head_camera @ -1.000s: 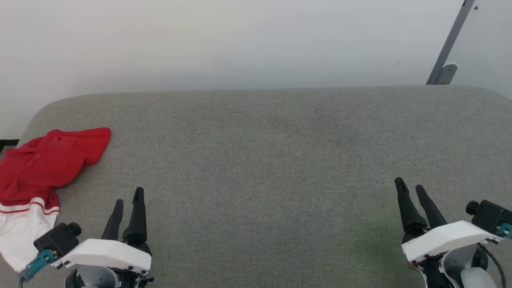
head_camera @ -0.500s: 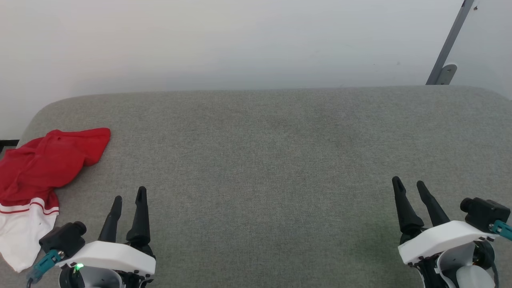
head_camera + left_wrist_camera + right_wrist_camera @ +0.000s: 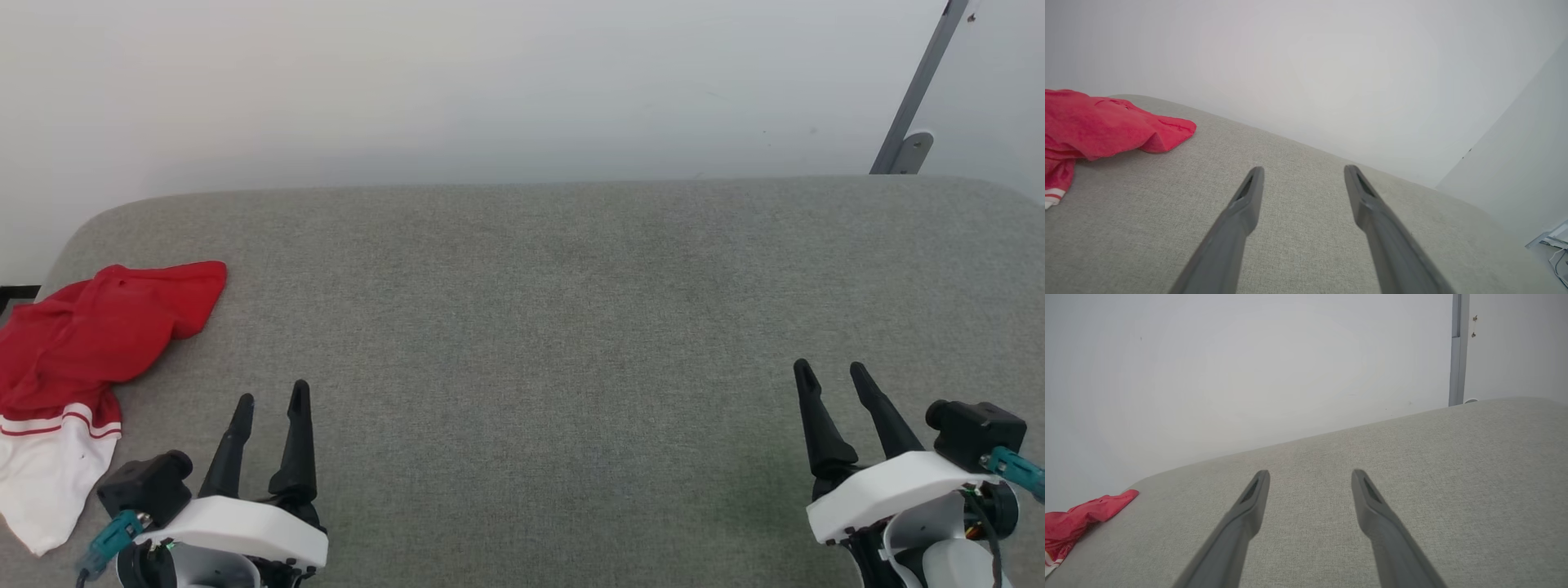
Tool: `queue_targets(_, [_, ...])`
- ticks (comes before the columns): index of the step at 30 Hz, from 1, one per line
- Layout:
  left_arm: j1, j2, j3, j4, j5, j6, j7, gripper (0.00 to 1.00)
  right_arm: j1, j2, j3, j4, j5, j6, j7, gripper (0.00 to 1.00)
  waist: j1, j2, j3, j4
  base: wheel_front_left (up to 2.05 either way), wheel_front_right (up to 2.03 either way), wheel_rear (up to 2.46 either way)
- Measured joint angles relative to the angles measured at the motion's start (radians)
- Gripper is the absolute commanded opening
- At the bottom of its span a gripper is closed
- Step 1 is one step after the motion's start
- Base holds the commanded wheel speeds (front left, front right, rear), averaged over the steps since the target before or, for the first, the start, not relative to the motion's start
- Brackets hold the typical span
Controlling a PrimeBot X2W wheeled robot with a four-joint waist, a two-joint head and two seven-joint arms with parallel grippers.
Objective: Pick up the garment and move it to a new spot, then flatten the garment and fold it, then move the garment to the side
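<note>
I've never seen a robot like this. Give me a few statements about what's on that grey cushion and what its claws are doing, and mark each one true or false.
1. The garment lies crumpled at the left end of the grey cushion. True.
2. The left gripper is clamped on the garment. False: it is open, apart from the garment, holding nothing.
3. The right gripper is open over bare cushion. True.
4. The garment is folded flat mid-cushion. False: it is bunched at the left edge.
</note>
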Motion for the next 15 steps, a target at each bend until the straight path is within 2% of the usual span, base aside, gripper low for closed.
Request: queue_targets(15, [-0.001, -0.003, 0.0, 0.009, 0.117, -0.02, -0.031, 1.0, -0.004, -0.004, 0.011, -0.003, -0.118, 0.0, -0.024, 1.0, 0.0, 0.0, -0.004, 0.004, 0.0, 0.0, 0.0])
